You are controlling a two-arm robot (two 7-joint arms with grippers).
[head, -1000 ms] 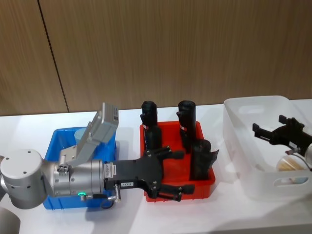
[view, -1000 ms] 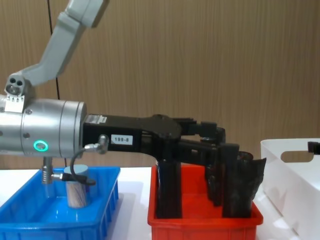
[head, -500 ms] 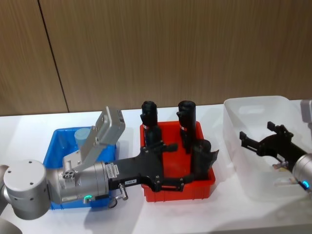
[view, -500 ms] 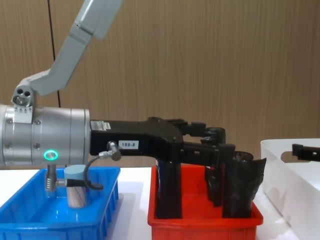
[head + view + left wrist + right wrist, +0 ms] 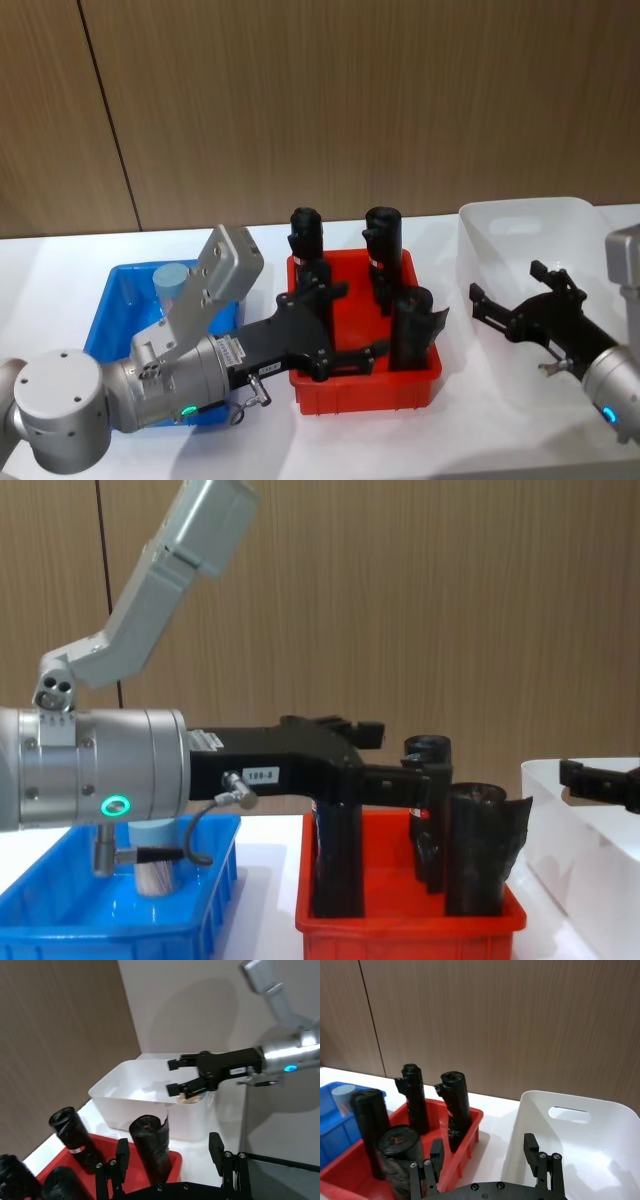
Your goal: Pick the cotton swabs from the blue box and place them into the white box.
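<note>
One cotton swabs jar (image 5: 169, 283) with a pale-blue lid stands upright in the blue box (image 5: 112, 302) at the left; the chest view has the jar (image 5: 154, 868) behind my left arm's cable. My left gripper (image 5: 341, 324) is open and empty, hovering over the red bin beside the blue box, past the jar. The white box (image 5: 520, 222) stands at the right. My right gripper (image 5: 507, 282) hangs open and empty over its near-left part. In the left wrist view a pale round item (image 5: 193, 1099) lies in the white box (image 5: 131, 1085) under the right gripper (image 5: 176, 1076).
A red bin (image 5: 366, 386) between the two boxes holds several tall black rolls (image 5: 381, 255), which stand close to my left gripper's fingers (image 5: 364, 729). A wooden wall rises behind the white table (image 5: 60, 262). My left arm's grey body overhangs the blue box's near side.
The right gripper has pulled back toward me and to the left, from above the white box's right part to above its near-left part, still open. The left gripper has drawn back slightly over the red bin.
</note>
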